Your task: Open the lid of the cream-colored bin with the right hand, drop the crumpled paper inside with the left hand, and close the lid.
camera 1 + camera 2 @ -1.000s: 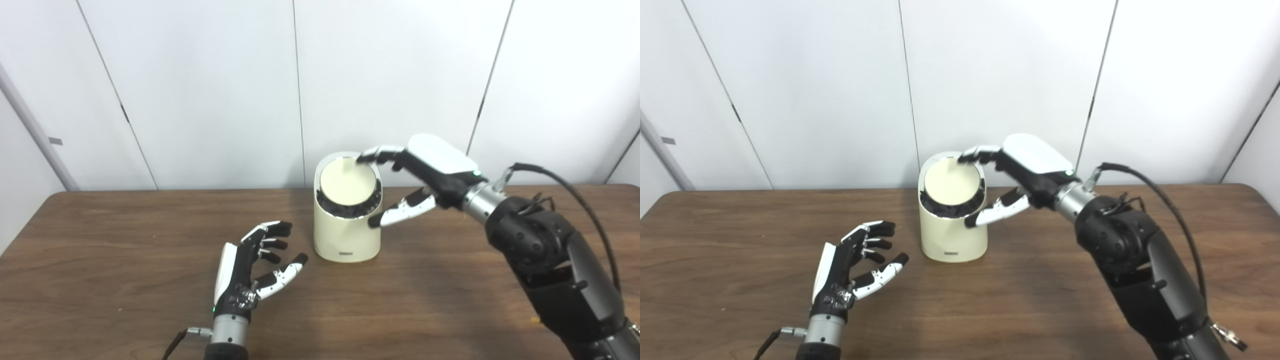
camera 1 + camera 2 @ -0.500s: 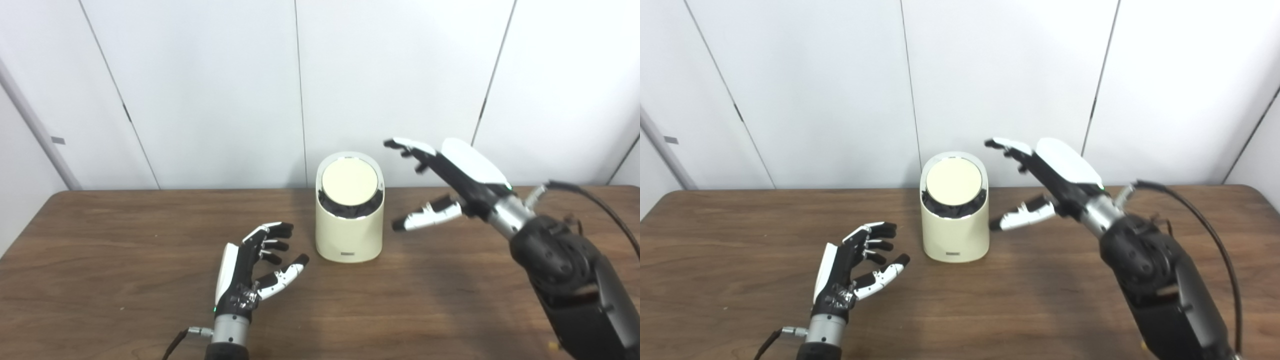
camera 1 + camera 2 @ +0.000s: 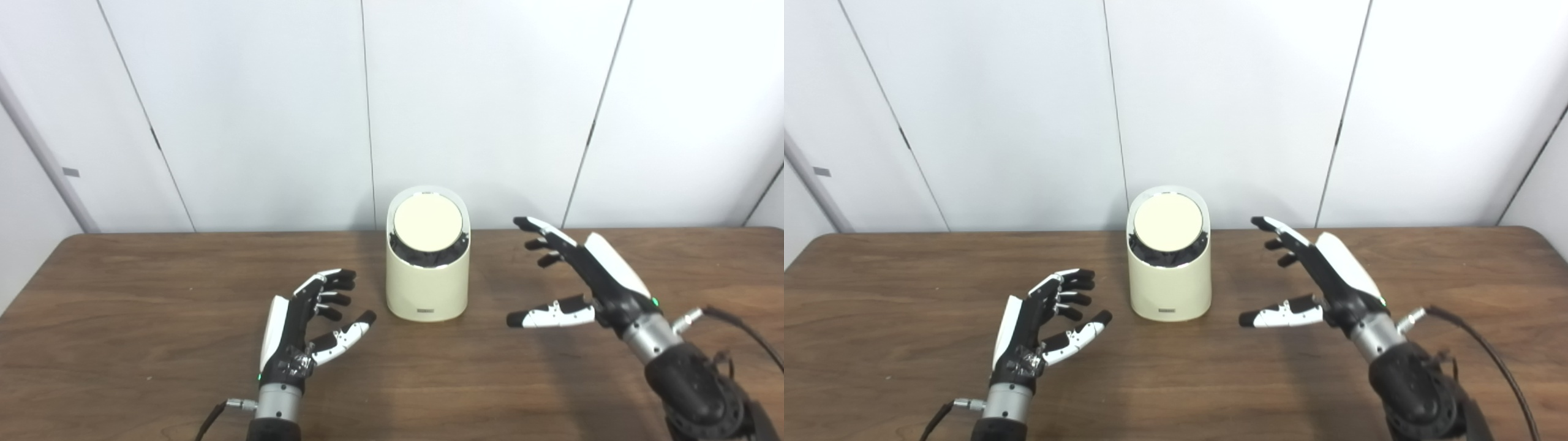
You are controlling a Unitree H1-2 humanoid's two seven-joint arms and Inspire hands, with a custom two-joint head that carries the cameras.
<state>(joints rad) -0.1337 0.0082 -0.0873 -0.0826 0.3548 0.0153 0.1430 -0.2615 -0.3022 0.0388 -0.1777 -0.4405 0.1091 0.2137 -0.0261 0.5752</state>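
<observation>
Two black-and-white robot hands are hovering over the dark brown wooden table (image 3: 153,294), one on each side of the cream-colored cylindrical bin (image 3: 427,278), and neither is touching it. That bin is standing upright near the table's far edge, toward 12 o'clock from the midpoint between the hands, with its round cream lid (image 3: 427,225) sitting tilted in the slanted top opening and a dark liner (image 3: 429,257) showing below the lid's lower edge. At about 8 o'clock from the bin, the left hand (image 3: 306,324) is resting palm inward, fingers spread and slightly curled, holding nothing. At about 4 o'clock from the bin, the right hand (image 3: 579,275) is lying well apart from the bin's side, fingers stretched out and thumb extended toward the bin, also holding nothing. Crumpled paper is not showing in either view. White wall panels (image 3: 257,110) are standing behind the table.
</observation>
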